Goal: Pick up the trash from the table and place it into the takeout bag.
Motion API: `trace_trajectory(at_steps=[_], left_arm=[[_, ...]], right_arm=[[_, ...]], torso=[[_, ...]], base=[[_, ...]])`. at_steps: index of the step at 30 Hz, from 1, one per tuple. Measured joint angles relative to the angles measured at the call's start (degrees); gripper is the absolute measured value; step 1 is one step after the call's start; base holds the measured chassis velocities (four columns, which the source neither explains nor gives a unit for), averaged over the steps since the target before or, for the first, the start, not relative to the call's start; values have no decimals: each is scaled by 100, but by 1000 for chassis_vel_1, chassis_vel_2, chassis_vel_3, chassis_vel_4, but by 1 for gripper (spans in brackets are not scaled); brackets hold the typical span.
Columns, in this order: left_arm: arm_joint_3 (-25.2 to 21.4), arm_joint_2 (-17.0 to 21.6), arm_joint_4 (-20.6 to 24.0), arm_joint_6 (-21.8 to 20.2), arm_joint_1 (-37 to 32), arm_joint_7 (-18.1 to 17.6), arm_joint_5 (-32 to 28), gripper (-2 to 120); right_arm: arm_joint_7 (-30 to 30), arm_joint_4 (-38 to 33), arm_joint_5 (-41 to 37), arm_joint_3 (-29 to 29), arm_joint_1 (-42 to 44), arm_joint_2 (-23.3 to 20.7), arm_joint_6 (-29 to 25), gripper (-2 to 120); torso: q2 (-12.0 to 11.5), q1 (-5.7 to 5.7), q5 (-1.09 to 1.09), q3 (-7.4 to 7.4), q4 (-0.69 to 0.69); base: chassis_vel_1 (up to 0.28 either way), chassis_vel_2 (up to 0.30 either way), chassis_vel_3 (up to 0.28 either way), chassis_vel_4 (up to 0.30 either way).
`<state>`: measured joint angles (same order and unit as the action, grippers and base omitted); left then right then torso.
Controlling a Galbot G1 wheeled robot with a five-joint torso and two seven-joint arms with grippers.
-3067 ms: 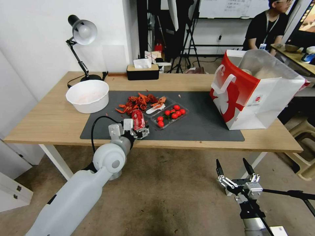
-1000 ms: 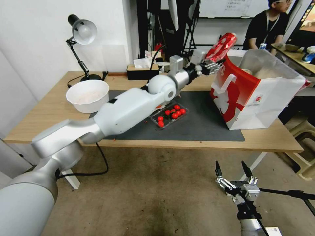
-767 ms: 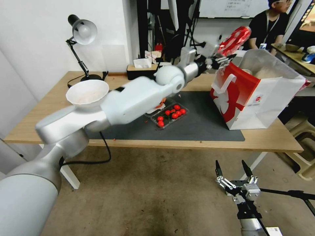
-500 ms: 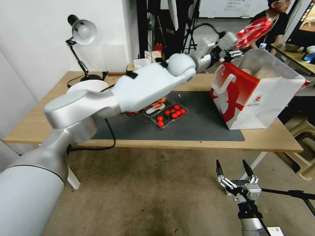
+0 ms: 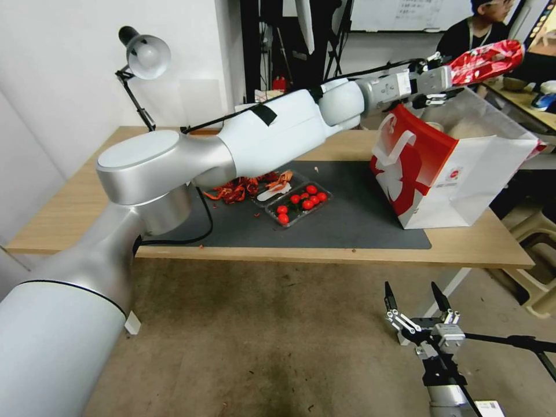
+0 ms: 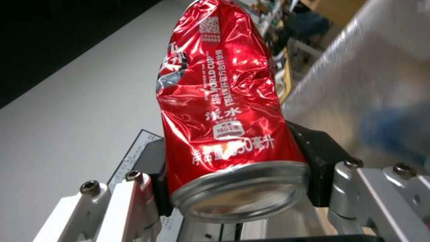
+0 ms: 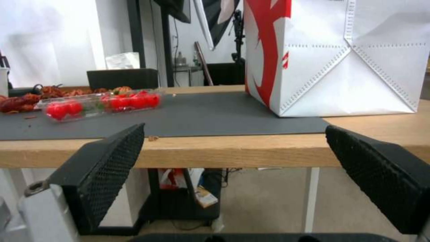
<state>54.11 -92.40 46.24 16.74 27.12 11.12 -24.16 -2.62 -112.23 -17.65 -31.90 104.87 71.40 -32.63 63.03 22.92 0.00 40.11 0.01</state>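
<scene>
Red soda can, crumpled and dented, sits clamped between the two black pads of the left gripper, which grips it near its bottom rim while the rest of the can juts out beyond the fingertips. The left arm reaches far out across the table, and the gripper with its can hangs in the air above the open mouth of the takeout bag, not touching the bag. Directly below the gripper lies the bag's silvery lining, with pale contents inside. Back along the arm from the gripper, on the dark grey mat, lie a clear tray of cherry tomatoes and a heap of red shells. The right gripper waits low in front of the table's near edge, its fingers spread wide and holding nothing; the bag stands beyond it, on the tabletop.
</scene>
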Motion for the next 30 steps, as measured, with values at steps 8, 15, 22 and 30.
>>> trace_trajectory(at_steps=[8,15,22,30], left_arm=[[86,12,-422,296,-28,151,293,52],[125,15,-337,373,-99,112,221,52],[171,20,-352,450,-108,18,165,61],[194,23,-322,500,-91,-94,128,91]], right_arm=[[10,29,-77,-12,-15,-23,-26,100],[16,65,-99,9,-42,-44,-39,100],[21,80,-144,-20,-48,-70,-40,100],[26,81,-145,-23,-50,-52,-40,100]], torso=[[0,0,-1,0,0],[0,0,0,0,-2],[0,0,0,0,-2],[0,0,0,0,-1]], base=[[0,0,0,0],[0,0,0,0],[0,0,0,0],[0,0,0,0]])
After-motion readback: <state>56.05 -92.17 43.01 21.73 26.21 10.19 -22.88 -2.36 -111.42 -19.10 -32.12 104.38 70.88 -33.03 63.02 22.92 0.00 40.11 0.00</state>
